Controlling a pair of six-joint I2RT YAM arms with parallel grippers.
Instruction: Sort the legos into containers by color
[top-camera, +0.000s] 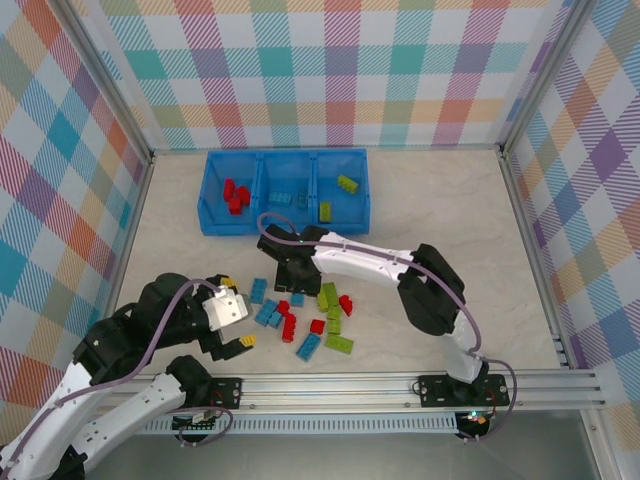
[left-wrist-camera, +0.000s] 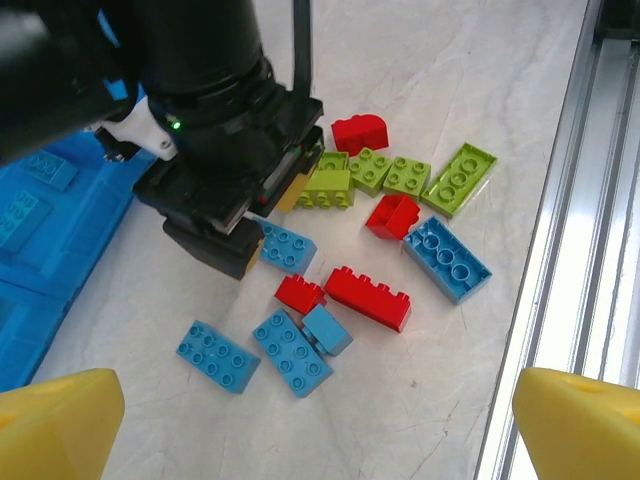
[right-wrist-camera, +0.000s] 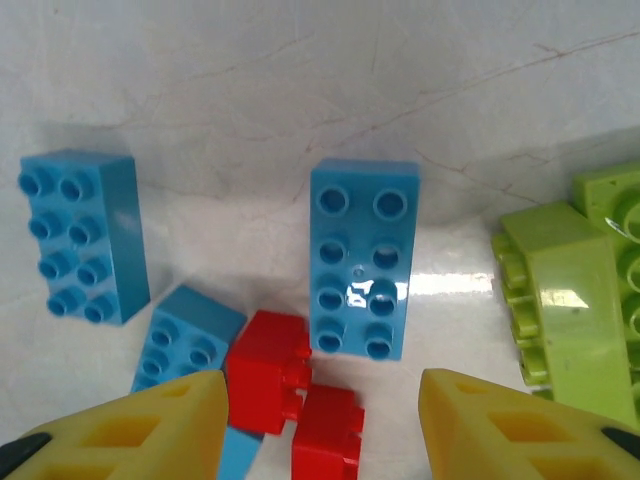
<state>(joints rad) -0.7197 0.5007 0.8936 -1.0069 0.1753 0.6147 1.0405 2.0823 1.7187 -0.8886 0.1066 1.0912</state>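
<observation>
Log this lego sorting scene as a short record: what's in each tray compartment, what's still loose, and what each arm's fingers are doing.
Tray: blue, three compartments
Left compartment: red bricks
Middle compartment: blue bricks
Right compartment: lime green bricks
Loose pile: red, blue and green mixed, between tray and arms
Left fingers: wide open, empty, beside the pile
Right fingers: partly apart, low over the pile, grip unclear

Blk/wht arms (top-camera: 360, 262), purple cables (top-camera: 160, 320), yellow fingertips (right-wrist-camera: 150, 430).
</observation>
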